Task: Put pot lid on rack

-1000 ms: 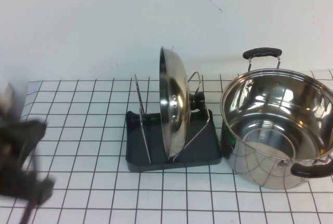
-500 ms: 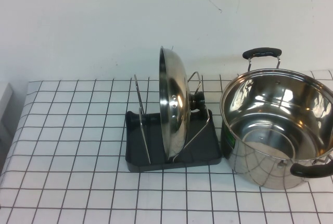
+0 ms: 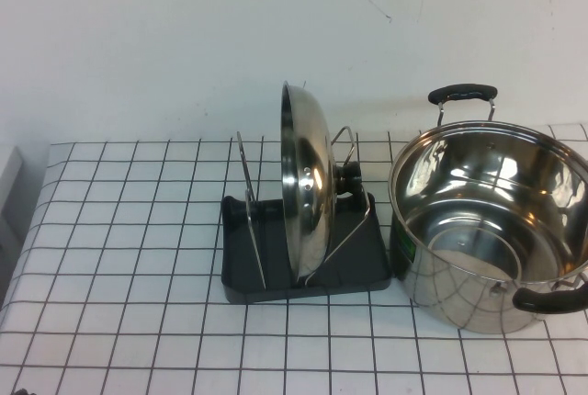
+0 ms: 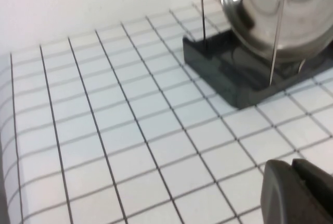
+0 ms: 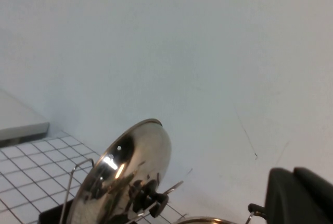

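Pot lid (image 3: 308,184) stands upright in the rack (image 3: 241,276), job looks done; left tool (image 4: 296,193) nearby, closed and empty; right tool (image 5: 299,195) raised, grip unclear.

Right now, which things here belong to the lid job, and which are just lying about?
Job: pot lid, standing on edge in the rack; left gripper low by the rack, right gripper raised.
Lying about: the open pot right of the rack.

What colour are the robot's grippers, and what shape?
Only a corner of each shows. The left gripper is dark grey, smooth and blocky with rounded edges and a thin seam down it. The right gripper looks nearly black, with the same rounded shape. No cables or markings are visible.
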You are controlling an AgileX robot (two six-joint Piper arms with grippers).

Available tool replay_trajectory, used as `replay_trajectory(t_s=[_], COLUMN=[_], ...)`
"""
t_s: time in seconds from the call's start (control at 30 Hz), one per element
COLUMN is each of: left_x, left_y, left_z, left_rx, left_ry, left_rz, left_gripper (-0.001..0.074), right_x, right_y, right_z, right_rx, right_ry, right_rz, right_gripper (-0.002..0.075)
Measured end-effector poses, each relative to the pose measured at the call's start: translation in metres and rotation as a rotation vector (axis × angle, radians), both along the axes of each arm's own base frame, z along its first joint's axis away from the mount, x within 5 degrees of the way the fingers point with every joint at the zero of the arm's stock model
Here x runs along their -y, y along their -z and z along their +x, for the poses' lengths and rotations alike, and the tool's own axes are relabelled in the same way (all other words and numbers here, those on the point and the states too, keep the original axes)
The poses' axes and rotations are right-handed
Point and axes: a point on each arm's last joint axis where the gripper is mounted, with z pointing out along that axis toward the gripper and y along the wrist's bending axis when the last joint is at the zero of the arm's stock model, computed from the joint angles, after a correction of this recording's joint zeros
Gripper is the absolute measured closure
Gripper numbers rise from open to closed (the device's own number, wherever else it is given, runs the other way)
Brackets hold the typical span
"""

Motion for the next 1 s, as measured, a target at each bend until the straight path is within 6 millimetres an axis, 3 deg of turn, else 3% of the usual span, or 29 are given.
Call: replay_trajectory(t_s=[0.27,0.57,0.87,1.0], left_x=[0.0,0.0,0.0,0.0], left_y=[0.01,0.01,0.01,0.01], left_z=[0.0,0.0,0.0,0.0], left_rx=[-0.03,-0.03,-0.031,-0.031], left_ry=[-0.006,-0.006,-0.007,-0.007], left_rz=[0.023,0.023,0.021,0.021], left_gripper=[0.0736,0.0736,0.0736,0.0736], right_x=[0.0,0.019,0.016,0.025], right_y=[0.003,0.011,0.021,0.029], right_z=[0.0,0.012,0.013,0.018], right_rx=[0.002,-0.01,-0.053,0.015], right_ry=[0.002,0.242,0.204,0.331], right_rz=[-0.051,-0.02,0.072,-0.027], right_gripper=[0.0727,0.0727,0.0727,0.0727])
